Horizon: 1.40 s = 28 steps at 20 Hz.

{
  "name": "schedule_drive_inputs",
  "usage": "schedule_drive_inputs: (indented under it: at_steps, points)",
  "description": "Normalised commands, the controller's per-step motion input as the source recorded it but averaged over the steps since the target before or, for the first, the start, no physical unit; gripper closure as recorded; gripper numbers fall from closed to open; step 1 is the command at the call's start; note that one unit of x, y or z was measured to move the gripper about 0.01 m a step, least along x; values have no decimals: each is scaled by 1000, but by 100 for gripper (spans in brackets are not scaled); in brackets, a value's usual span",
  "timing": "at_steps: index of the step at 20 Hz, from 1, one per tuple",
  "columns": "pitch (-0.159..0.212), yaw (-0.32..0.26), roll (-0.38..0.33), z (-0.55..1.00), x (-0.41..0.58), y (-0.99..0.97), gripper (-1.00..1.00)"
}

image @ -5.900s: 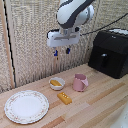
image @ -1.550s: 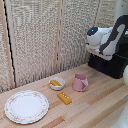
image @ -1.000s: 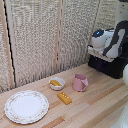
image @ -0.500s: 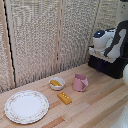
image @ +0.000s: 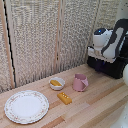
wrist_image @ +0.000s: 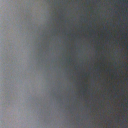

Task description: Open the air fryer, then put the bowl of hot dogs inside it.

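Observation:
The black air fryer (image: 111,67) stands at the exterior view's right on the wooden table. The white arm leans over its front, and the gripper (image: 94,53) is pressed against the fryer's front. Its fingers are lost against the black body, so I cannot tell if they are open or shut. The handle is hidden behind the arm. The small white bowl (image: 57,84) with yellow-orange hot dogs (image: 55,82) sits mid-table, well to the exterior view's left of the gripper. The wrist view is a grey blur.
A pink cup (image: 80,82) stands just right of the bowl. A flat yellow block (image: 64,97) lies in front of the bowl. A large patterned plate (image: 26,106) lies at the front left. A woven screen (image: 45,35) runs behind the table.
About six seconds ago the arm hung above the bowl and cup; it has moved right to the fryer's front. Over the last second it has hardly moved.

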Motion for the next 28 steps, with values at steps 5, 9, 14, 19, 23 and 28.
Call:
schedule_drive_inputs:
  at_steps: [5, 9, 14, 19, 23, 28]
  points:
    - [72, -21, 44, -14, -66, 885, 100]
    - [-7, 0, -2, -121, -104, 1000, 100]
    - [-6, -59, -6, 25, 162, 941, 100]
    - [0, -83, -12, 19, 228, 917, 100]
    - [0, -72, -5, -16, 298, 924, 100]
    - [18, -6, 19, -360, 878, 663, 100]
